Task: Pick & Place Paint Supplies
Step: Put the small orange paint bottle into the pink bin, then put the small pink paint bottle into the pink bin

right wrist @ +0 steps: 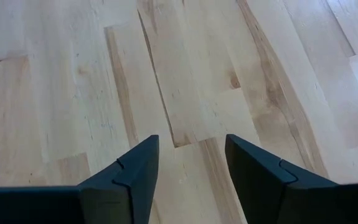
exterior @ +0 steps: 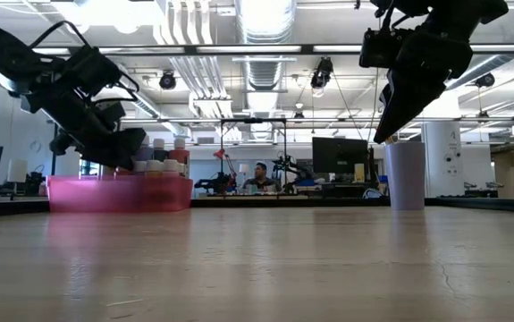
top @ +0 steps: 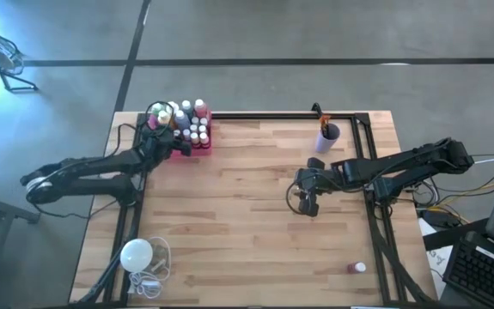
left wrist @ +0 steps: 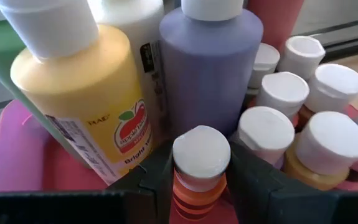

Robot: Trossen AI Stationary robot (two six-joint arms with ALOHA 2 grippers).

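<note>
A pink tray (top: 197,144) at the table's far left holds large yellow (left wrist: 85,106) and purple (left wrist: 207,68) paint bottles and several small white-capped ones (left wrist: 291,134). My left gripper (top: 166,142) is over the tray's left part, shut on a small orange, white-capped bottle (left wrist: 200,165). My right gripper (top: 308,202) hangs open above bare wood right of the table's middle, with nothing between its fingers (right wrist: 135,174). A purple cup (top: 329,133) with brushes stands at the far right. One small reddish bottle (top: 356,269) lies near the front right corner. My left gripper pinches the small orange bottle just under its white cap (left wrist: 197,186) between its two fingers (left wrist: 149,180). The fingers come slanting down from the table's left side. The bottle stands upright between them among the tray's other bottles; its base is hidden by the fingers.
A white round bulb with its cord (top: 138,256) lies at the front left corner. A black frame rail (top: 264,115) runs along the far edge and down the right side. The wood between the two arms is bare.
</note>
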